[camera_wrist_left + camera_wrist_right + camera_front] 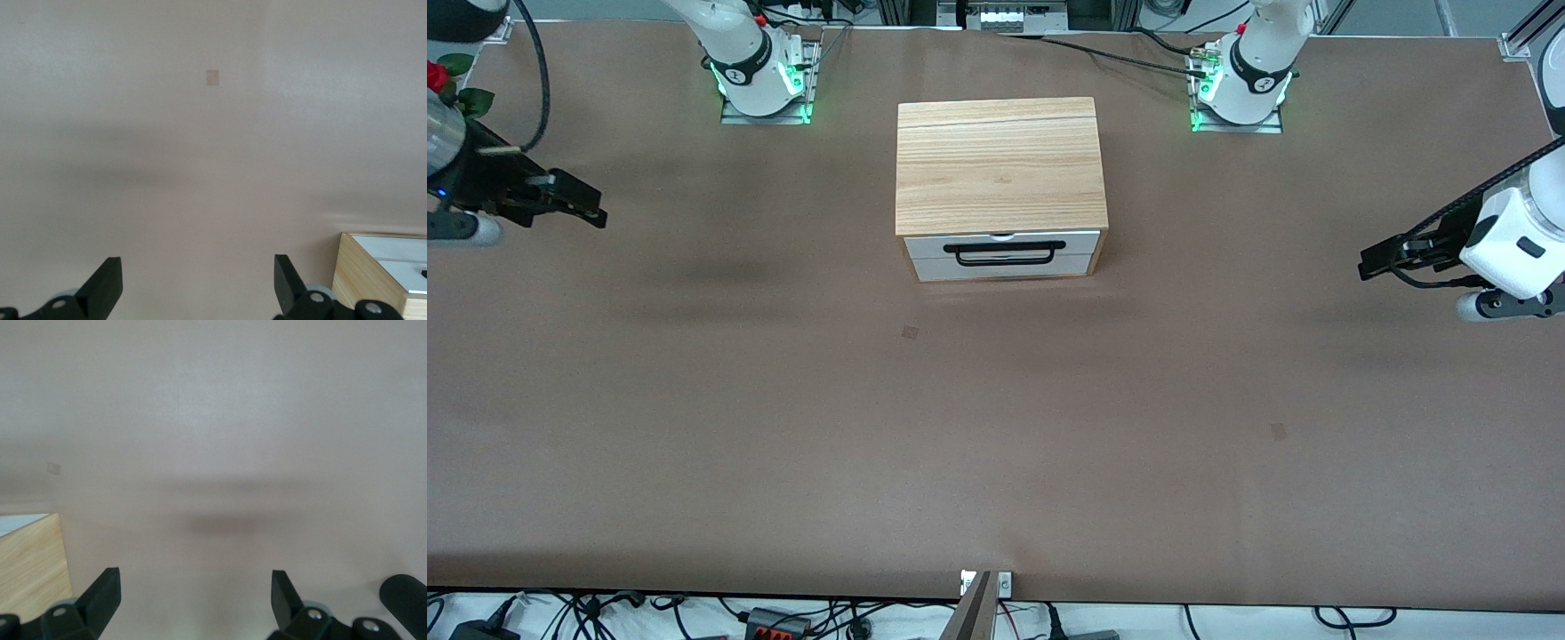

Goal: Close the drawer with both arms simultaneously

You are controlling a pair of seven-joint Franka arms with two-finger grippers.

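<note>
The light-wood cabinet stands mid-table between the two arm bases. Its drawer, with a white front panel and a black bar handle, sits inside the cabinet frame and faces the front camera. My right gripper hovers open and empty over the table toward the right arm's end. My left gripper hovers open and empty toward the left arm's end. Both are well apart from the cabinet. The left wrist view shows its open gripper and a cabinet corner. The right wrist view shows its open gripper and the cabinet's side.
The brown table has two small dark patches. A red flower shows at the right arm's end. A metal bar and cables lie at the edge nearest the front camera.
</note>
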